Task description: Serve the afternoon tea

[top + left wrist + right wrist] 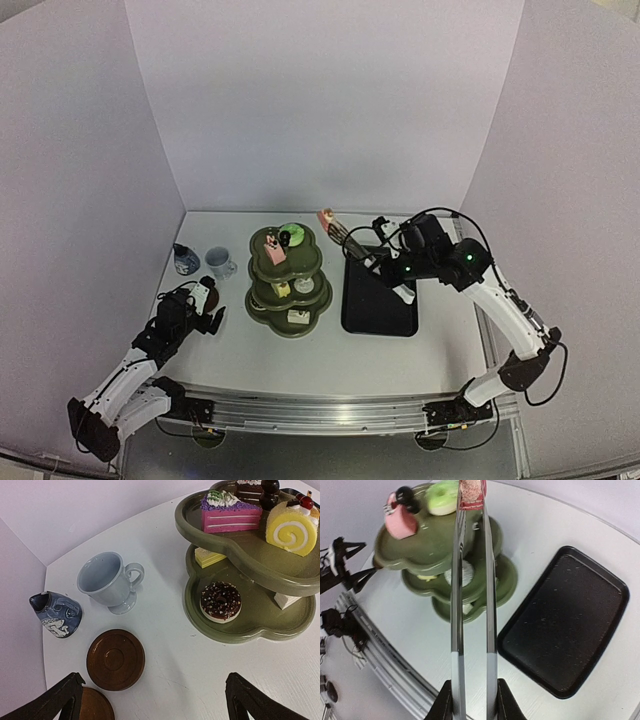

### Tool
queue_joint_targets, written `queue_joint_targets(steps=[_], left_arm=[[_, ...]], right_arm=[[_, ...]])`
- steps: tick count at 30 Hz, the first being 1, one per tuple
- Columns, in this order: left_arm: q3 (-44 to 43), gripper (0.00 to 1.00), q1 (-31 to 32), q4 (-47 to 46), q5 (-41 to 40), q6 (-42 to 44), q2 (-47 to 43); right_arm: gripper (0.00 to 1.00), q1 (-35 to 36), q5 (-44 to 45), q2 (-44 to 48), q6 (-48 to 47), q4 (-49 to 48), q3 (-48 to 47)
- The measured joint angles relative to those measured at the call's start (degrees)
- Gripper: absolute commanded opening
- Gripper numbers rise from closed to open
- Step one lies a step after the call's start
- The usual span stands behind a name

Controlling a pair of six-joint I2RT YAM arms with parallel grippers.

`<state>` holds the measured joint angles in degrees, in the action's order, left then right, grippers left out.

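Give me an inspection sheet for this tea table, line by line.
Surface: white table, no spills seen.
Job's things: olive stand holds cakes; pale cup upright, dark blue cup also upright; two brown coasters.
Clutter: black tray right of the stand.
Grippers: left gripper open over the coasters; right gripper shut on tongs, which pinch a pink cake.
Cables: black cable loops at the right arm.
Surroundings: plain walls on three sides.

We see an olive-green stand [260,550] on the white tabletop [165,675]. The cake slice [230,514] is pink with white stripes and a purple top. The roll [292,530] is yellow with a white spiral. The doughnut [220,601] is dark brown with pale speckles. The pale-blue cup [102,580] is plain, while the dark-blue cup [55,615] bears a white mushroom figure. The coaster [115,659] is brown with rings, the tray [570,625] black, and the tongs [489,590] silvery.
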<state>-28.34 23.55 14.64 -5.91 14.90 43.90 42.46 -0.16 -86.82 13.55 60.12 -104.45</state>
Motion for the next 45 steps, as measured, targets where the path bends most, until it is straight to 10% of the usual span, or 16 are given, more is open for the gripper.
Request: queue_joint_targets(steps=[45], left_arm=[[0.72,1.00,0.00,-0.68,1.78,0.07,-0.02]], right_arm=[[0.14,7.43,-5.24,-4.94,5.54,4.07,-3.35]])
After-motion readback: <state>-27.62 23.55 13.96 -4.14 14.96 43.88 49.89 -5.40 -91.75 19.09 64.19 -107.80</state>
